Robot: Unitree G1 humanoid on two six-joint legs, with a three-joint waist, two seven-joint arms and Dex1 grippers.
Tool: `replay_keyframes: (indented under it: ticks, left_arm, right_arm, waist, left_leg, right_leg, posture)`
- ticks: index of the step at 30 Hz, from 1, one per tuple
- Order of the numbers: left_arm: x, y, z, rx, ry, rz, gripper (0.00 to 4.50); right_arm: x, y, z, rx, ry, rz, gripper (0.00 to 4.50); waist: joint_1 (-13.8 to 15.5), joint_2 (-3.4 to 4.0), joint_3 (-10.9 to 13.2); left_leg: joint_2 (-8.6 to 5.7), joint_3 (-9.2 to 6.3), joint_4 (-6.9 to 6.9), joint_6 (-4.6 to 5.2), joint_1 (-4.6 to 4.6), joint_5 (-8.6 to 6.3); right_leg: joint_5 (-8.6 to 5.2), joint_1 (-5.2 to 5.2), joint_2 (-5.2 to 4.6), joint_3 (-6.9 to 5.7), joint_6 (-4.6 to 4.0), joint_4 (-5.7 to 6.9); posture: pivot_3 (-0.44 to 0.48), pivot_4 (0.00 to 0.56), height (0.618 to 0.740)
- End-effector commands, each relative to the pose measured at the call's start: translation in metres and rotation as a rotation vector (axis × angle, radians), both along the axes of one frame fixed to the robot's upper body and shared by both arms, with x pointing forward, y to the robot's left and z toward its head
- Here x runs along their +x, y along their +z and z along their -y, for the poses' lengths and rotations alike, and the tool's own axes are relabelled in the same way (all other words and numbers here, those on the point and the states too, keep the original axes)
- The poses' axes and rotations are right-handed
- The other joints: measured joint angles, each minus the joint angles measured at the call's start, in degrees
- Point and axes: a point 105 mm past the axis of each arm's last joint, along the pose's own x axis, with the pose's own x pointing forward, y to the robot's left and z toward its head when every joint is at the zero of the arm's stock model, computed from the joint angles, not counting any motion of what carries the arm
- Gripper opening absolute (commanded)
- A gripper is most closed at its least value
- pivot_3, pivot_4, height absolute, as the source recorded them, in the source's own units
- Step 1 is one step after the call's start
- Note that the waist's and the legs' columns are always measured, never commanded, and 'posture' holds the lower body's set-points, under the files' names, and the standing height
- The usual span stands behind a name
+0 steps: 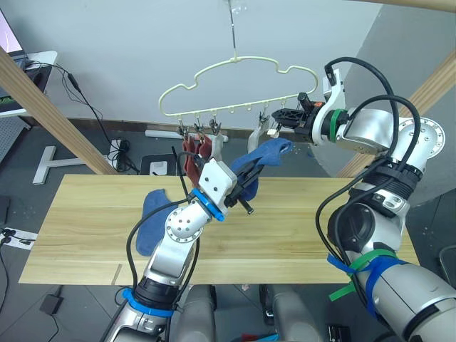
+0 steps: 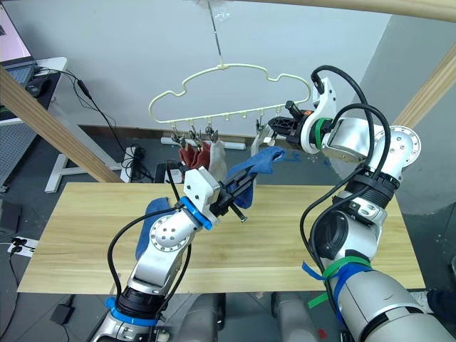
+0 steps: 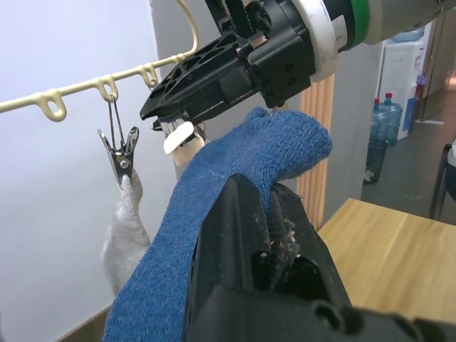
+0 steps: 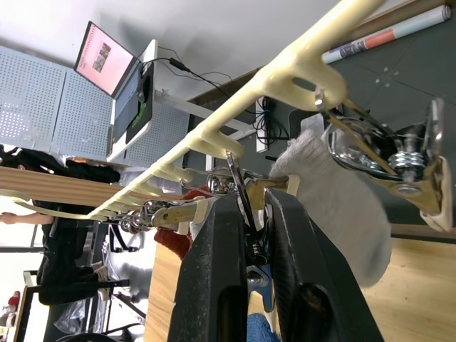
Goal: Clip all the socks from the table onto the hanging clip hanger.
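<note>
The pale yellow clip hanger (image 1: 235, 78) hangs above the far edge of the table (image 1: 320, 214). Two rust red socks (image 1: 192, 153) and a light grey sock (image 1: 214, 146) hang from its left clips. Another grey sock (image 4: 335, 192) hangs nearer the right end. My left gripper (image 1: 246, 187) is shut on a blue sock (image 1: 267, 152) and holds it up, with its tip just below the hanger's right end. There my right gripper (image 1: 288, 117) is shut on a metal clip (image 4: 242, 189). A second blue sock (image 1: 151, 214) lies on the table at the left.
Slanted wooden beams stand at the left (image 1: 50, 107) and right (image 1: 420, 100) of the table. A white desk with a laptop (image 1: 28, 60) is at the back left, with cables on the floor behind the table. Water bottles (image 3: 399, 114) stand farther off.
</note>
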Motion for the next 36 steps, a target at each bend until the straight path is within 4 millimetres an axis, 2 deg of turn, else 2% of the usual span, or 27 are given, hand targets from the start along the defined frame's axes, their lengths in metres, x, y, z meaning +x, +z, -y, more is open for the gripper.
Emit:
replay_keyframes:
  ticks: [1,21,31,36]
  left_arm:
    - [-0.001,0.012,0.000,-0.025,0.015,0.060,0.04]
    - [-0.005,0.024,-0.009,-0.013,0.041,0.141,0.04]
    - [-0.005,0.026,-0.014,-0.016,0.062,0.151,0.04]
    - [-0.002,0.026,-0.012,-0.016,0.065,0.153,0.04]
  right_arm:
    - [0.001,-0.002,0.010,-0.005,-0.038,-0.023,0.13]
    - [0.003,-0.004,0.021,-0.010,-0.052,-0.065,0.13]
    - [0.003,-0.006,0.022,-0.008,-0.055,-0.075,0.13]
    - [0.003,-0.002,0.017,0.007,-0.036,-0.071,0.13]
  waist:
    - [0.0,0.00,0.0]
    - [0.0,0.00,0.0]
    - [0.0,0.00,0.0]
    - [0.0,0.00,0.0]
  left_leg:
    - [0.00,0.00,0.00,0.00,0.00,0.00]
    - [0.00,0.01,-0.01,0.04,-0.04,-0.02]
    - [0.00,0.01,-0.02,0.07,-0.05,-0.04]
    - [0.00,0.02,-0.02,0.10,-0.06,-0.06]
  right_leg:
    - [0.00,0.00,0.00,0.00,0.00,-0.01]
    - [0.00,0.00,0.00,0.00,0.02,-0.10]
    - [0.00,0.00,0.00,0.00,0.02,-0.13]
    - [0.00,0.00,0.00,0.00,0.03,-0.17]
  posture:
    - [-0.137,0.279,0.740]
    - [-0.133,0.289,0.740]
    - [-0.132,0.290,0.740]
    - [-0.132,0.290,0.740]
